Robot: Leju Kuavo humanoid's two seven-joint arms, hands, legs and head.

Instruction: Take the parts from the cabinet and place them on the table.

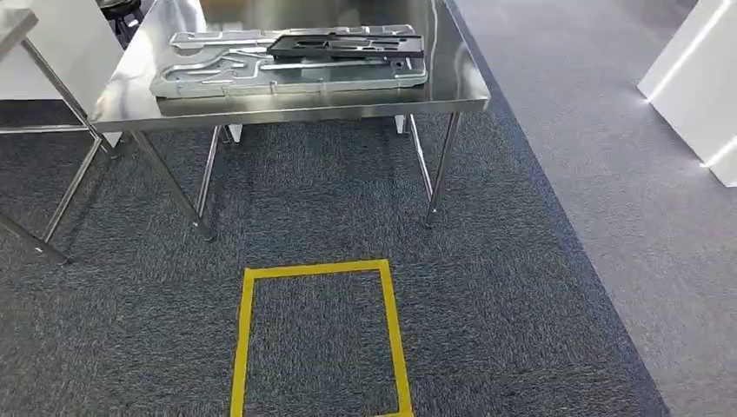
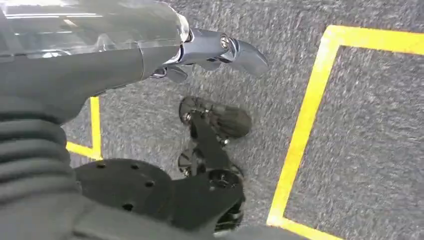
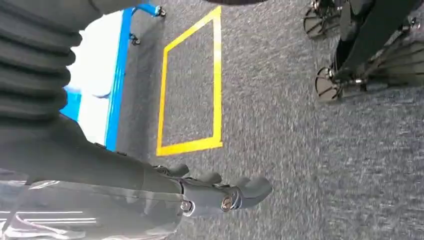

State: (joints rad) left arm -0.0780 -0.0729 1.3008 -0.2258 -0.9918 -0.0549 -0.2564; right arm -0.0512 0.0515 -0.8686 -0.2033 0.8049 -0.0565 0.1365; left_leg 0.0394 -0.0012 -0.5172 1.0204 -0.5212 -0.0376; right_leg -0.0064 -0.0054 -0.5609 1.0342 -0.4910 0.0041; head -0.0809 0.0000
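A silvery pressed metal panel lies flat on the steel table ahead of me. A flat black part rests on top of it, toward the right. My left hand hangs over the grey carpet with nothing in it, its thumb stretched out. My right hand also hangs above the carpet, fingers loosely apart and holding nothing.
A yellow tape rectangle marks the carpet in front of the table. A second steel table stands at the left. A white block stands at the right on lighter floor. A blue-and-white structure stands beside my right arm.
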